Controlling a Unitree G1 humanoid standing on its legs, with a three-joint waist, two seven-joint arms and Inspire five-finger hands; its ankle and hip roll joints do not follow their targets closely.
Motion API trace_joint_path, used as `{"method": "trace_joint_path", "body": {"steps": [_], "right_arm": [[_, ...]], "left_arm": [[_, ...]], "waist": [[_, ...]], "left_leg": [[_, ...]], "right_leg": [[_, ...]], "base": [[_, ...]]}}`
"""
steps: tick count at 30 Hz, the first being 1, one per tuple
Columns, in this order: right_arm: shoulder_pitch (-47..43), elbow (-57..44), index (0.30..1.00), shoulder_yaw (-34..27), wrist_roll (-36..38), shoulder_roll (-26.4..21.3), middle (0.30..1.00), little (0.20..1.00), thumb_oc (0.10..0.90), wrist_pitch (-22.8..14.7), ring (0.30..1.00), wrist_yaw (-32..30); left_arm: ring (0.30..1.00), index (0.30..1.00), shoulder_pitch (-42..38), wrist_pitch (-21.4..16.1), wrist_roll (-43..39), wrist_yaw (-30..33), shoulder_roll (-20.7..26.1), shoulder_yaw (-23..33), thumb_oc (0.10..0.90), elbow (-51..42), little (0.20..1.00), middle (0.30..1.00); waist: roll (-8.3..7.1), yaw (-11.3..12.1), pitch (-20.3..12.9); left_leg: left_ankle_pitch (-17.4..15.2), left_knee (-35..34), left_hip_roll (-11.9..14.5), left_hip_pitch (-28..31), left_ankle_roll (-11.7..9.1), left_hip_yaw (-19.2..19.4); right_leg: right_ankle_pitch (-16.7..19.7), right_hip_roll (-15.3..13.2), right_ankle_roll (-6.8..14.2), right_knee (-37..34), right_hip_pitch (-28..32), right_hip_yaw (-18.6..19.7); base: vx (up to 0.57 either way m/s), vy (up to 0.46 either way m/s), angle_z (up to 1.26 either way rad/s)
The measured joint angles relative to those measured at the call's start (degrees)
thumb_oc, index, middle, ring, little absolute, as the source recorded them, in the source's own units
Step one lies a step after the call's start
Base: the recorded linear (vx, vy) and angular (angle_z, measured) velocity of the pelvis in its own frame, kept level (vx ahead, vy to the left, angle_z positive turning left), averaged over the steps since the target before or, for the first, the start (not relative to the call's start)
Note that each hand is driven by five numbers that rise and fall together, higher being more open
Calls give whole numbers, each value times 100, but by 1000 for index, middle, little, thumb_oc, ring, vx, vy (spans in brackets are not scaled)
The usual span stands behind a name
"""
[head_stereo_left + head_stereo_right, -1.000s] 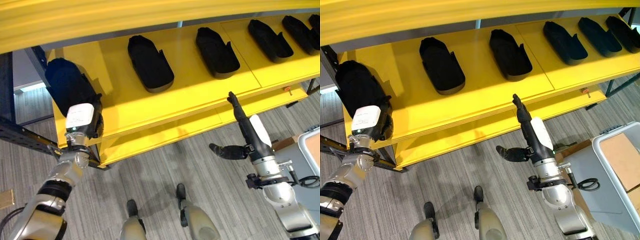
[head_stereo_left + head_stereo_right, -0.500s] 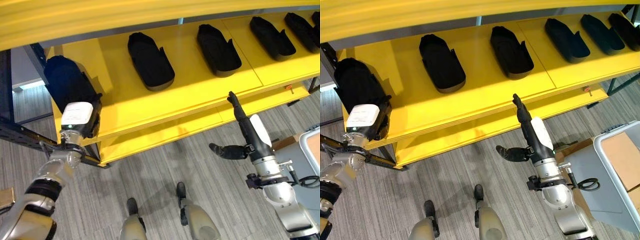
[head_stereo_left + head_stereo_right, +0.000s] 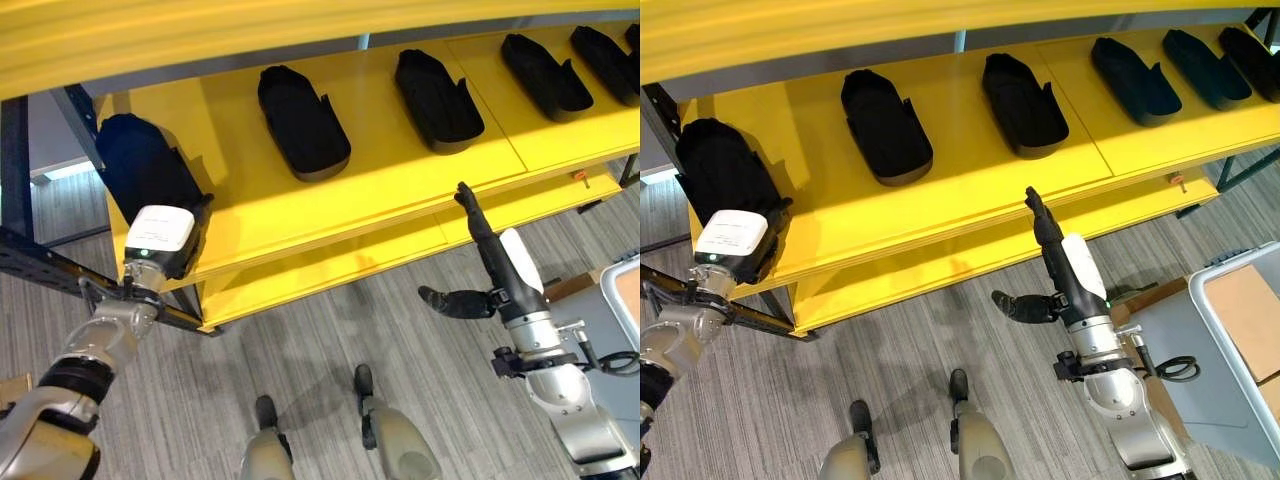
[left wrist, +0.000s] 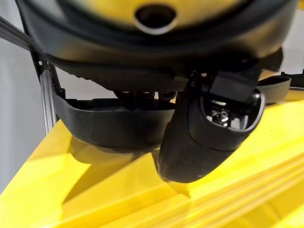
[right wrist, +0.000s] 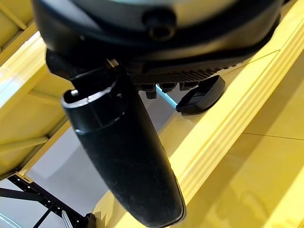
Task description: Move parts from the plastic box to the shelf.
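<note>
while setting the black part [image 3: 140, 170] onto the left end of the yellow shelf [image 3: 400, 170], left hand [image 3: 160, 240] hidden against it so grip cannot be told, right hand [image 3: 480, 245] straight-fingered and idle below; next, probably release, then return toward the plastic box [image 3: 1240, 330].

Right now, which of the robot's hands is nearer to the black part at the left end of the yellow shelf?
Left. The left hand is right at the leftmost black part on the yellow shelf. The right hand is off to the right, below the shelf's front edge, well away from it.
</note>
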Motion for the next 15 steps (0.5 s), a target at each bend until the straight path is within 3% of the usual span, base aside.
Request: {"method": "trace_joint_path", "body": {"steps": [8, 15], "right_arm": [[2, 0, 1000, -1, 0, -5, 1000, 1000, 900, -66, 1000, 0], [3, 0, 1000, -2, 4, -7, 1000, 1000, 900, -72, 1000, 0]], "left_arm": [[1000, 1000, -296, -112, 243, -26, 238, -540, 900, -46, 1000, 1000], [1000, 1000, -350, -123, 362, -31, 239, -590, 900, -48, 1000, 1000]], "waist": [[5, 4, 3], [8, 7, 4]], "left_leg": [[0, 9, -3, -21, 0, -33], [0, 16, -9, -26, 0, -55]], "right_leg": [[3, -7, -19, 16, -3, -39], [0, -7, -26, 38, -4, -50]], "base": [[-1, 0, 1], [0, 0, 0]]}}
